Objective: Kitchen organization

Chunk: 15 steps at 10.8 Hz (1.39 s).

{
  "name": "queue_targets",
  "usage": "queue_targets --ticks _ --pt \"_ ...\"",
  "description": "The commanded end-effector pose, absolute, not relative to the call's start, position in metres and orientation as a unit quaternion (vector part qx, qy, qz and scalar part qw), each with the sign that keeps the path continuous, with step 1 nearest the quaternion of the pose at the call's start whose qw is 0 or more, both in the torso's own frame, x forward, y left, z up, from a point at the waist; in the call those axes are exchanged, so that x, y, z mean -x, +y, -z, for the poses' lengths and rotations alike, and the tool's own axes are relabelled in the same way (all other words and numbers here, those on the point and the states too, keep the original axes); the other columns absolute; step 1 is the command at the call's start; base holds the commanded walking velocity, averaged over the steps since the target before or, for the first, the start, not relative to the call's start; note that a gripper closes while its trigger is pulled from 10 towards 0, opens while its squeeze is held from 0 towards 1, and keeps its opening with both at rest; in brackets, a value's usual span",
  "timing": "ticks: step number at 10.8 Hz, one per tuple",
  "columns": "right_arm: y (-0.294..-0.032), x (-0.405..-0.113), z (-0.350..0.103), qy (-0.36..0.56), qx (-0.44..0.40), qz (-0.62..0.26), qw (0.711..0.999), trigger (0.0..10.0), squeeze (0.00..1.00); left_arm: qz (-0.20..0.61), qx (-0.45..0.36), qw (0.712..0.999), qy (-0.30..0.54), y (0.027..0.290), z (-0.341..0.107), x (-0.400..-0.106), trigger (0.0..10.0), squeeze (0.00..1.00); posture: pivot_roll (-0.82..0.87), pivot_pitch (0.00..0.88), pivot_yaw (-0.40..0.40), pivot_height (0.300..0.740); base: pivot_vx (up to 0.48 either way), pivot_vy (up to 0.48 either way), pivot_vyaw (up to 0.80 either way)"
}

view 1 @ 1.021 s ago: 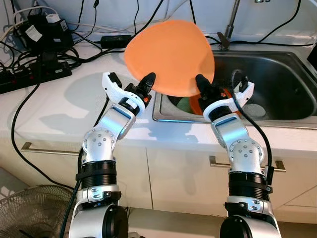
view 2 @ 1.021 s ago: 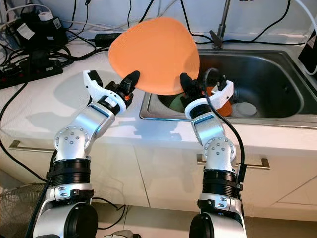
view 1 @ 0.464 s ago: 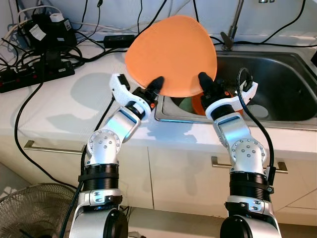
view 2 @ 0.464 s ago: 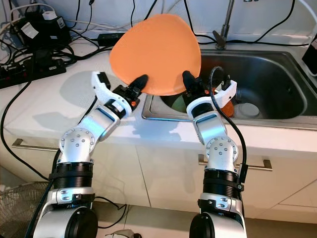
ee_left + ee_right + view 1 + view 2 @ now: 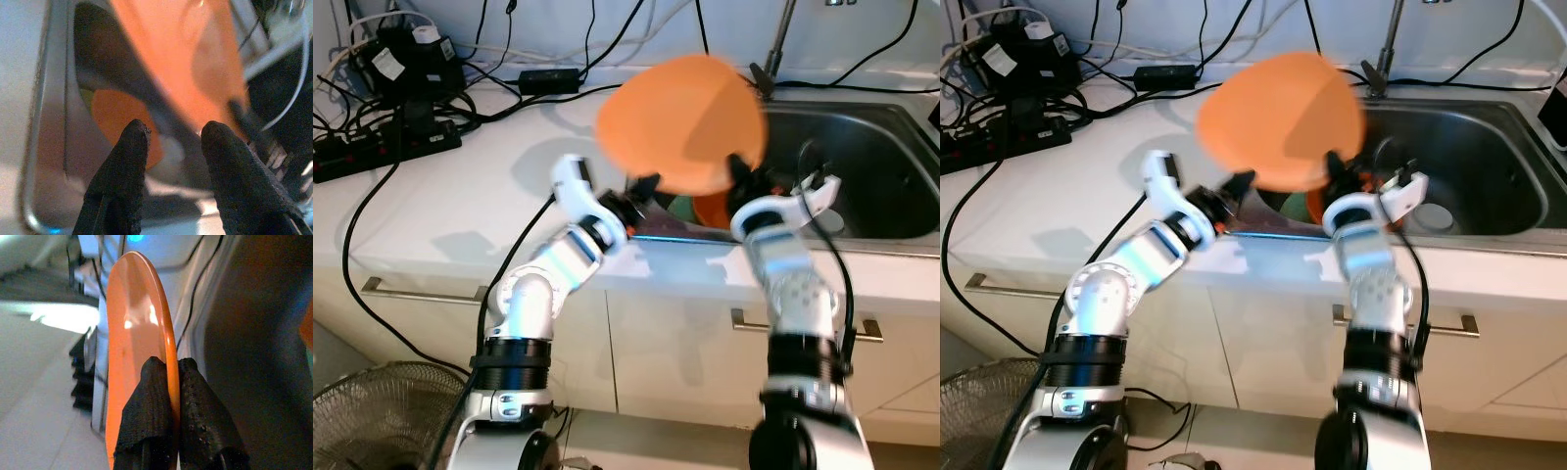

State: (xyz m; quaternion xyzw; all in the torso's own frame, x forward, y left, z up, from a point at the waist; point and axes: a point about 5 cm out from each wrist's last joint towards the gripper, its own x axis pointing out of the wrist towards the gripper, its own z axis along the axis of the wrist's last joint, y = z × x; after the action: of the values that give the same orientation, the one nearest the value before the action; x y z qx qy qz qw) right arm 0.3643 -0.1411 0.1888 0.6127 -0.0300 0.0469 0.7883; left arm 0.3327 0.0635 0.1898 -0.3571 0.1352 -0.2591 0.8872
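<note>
A large orange plate (image 5: 683, 122) stands tilted on edge above the left end of the steel sink (image 5: 871, 137), blurred by motion. My right gripper (image 5: 736, 176) is shut on its lower rim; in the right wrist view both fingertips (image 5: 146, 382) pinch the plate (image 5: 134, 347) edge. My left gripper (image 5: 641, 189) hovers open just below the plate's lower left edge, over the sink's left rim. In the left wrist view its fingers (image 5: 124, 156) stand apart with the plate (image 5: 186, 63) beyond them. An orange bowl (image 5: 115, 122) lies in the sink.
Power strips and tangled black cables (image 5: 396, 93) crowd the back left of the white counter (image 5: 440, 211). The faucet (image 5: 773, 44) rises behind the sink. A pale round drain strainer lies on the sink floor. A fan (image 5: 382, 421) stands on the floor at the left.
Both arms have swung to the right, carrying the plate from the counter's edge to above the sink. The left gripper has come off the plate's edge.
</note>
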Motion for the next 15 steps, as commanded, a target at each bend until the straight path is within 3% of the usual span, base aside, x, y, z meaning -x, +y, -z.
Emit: queue_targets --ticks 1,3,4,7,9,15 --pt "-0.14 -0.369 -0.208 -0.062 -0.62 -0.052 0.78 0.0 0.0 0.262 0.321 0.9 0.137 0.063 -0.187 -0.33 10.0 0.0 0.13 0.0 0.066 0.74 0.0 0.0 0.0" --pt "-0.159 -0.375 -0.213 -0.09 -0.604 -0.016 0.792 0.0 0.0 0.259 0.21 0.932 0.142 0.066 -0.176 -0.323 10.0 0.0 0.13 0.0 0.065 0.74 0.0 0.0 0.0" --pt "-0.168 -0.378 -0.214 -0.1 -0.558 0.014 0.823 10.0 0.0 0.252 0.147 0.945 0.147 0.071 -0.17 -0.32 10.0 0.0 0.14 0.0 0.064 0.74 0.0 0.0 0.0" --pt "-0.181 -0.389 -0.206 -0.084 -0.361 0.064 0.926 10.0 0.0 0.245 0.09 0.953 0.155 0.083 -0.16 -0.308 10.0 0.0 0.16 0.0 0.058 0.74 0.0 0.0 0.0" --pt "-0.176 -0.394 -0.2 -0.069 -0.262 0.063 0.961 10.0 0.0 0.243 0.074 0.955 0.155 0.085 -0.158 -0.304 10.0 0.0 0.17 0.0 0.05 0.74 0.0 0.0 0.0" --pt "-0.154 -0.398 -0.175 -0.012 -0.156 0.029 0.987 10.0 0.0 0.247 0.056 0.956 0.149 0.081 -0.158 -0.301 10.0 0.0 0.17 0.0 0.045 0.74 0.0 0.0 0.0"
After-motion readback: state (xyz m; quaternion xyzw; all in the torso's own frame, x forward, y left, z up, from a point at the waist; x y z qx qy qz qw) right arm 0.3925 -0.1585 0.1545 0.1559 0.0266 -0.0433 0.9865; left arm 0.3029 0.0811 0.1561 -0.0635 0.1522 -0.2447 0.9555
